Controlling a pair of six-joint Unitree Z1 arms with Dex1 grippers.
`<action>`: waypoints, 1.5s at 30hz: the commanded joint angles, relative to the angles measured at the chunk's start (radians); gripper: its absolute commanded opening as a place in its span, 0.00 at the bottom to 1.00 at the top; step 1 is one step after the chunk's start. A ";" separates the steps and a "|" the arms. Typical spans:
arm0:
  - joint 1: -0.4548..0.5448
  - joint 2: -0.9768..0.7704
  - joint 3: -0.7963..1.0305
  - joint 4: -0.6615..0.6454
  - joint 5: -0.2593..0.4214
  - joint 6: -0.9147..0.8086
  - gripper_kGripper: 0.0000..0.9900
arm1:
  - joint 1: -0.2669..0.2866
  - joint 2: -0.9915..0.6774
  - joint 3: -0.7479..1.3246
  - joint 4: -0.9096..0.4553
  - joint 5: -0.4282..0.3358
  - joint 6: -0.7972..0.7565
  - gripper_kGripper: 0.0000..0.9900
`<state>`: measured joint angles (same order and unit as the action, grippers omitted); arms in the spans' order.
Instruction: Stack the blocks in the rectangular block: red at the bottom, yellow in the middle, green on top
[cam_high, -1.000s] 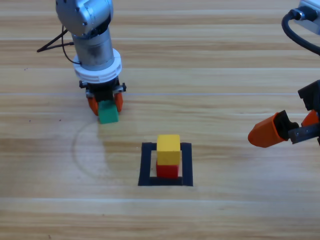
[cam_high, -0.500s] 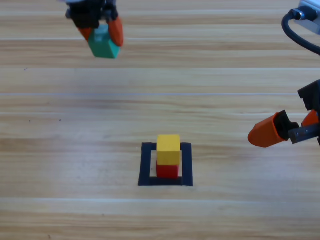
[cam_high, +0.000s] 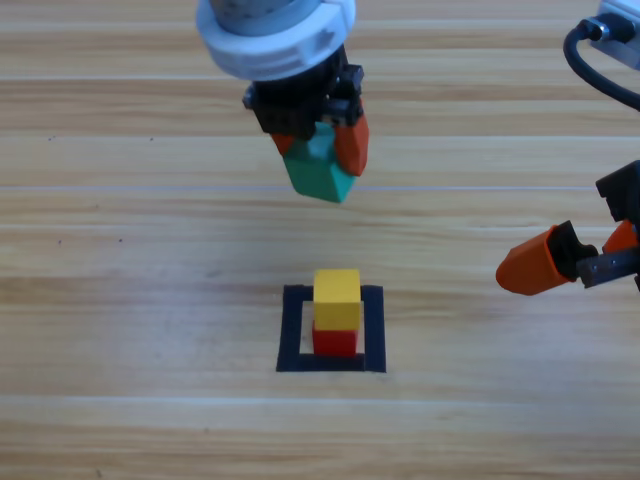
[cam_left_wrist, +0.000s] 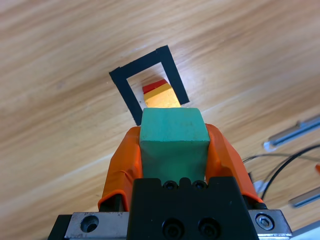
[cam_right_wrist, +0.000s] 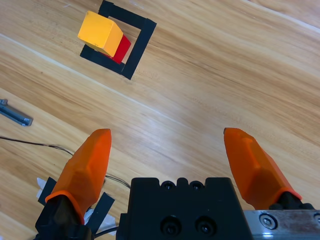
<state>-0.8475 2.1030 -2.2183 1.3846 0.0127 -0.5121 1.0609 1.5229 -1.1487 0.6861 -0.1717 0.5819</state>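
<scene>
The table (cam_high: 120, 300) is carrying the tape square (cam_high: 290, 330), ahead of and below the left gripper (cam_high: 322, 150), with yellow (cam_high: 337, 297) sitting on red (cam_high: 335, 341) inside it. That gripper, pointing down, is clamping green (cam_high: 320, 172) aloft for topping the stack. The right gripper (cam_right_wrist: 170, 160) is waiting aside, jaws spread.

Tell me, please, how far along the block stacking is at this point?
Done: the red cube sits inside the tape square with the yellow cube on top. In hand: the left end effector holds the green cube in the air, short of the stack. Left: setting green on yellow. The right end effector waits open at the side.
</scene>
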 joint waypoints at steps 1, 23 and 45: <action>-0.042 0.055 0.040 0.010 0.044 -0.209 0.00 | -0.032 0.026 0.020 -0.016 -0.011 0.003 1.00; -0.117 0.126 0.075 0.025 0.121 -0.519 0.00 | -0.032 0.014 0.021 -0.016 -0.002 0.003 1.00; -0.079 0.184 0.029 0.022 0.113 -0.477 0.00 | -0.032 0.002 0.020 -0.011 0.000 0.004 1.00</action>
<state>-0.9421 2.2268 -2.1865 1.4039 0.1231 -1.0012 1.0609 1.5224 -1.1487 0.6861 -0.1715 0.5819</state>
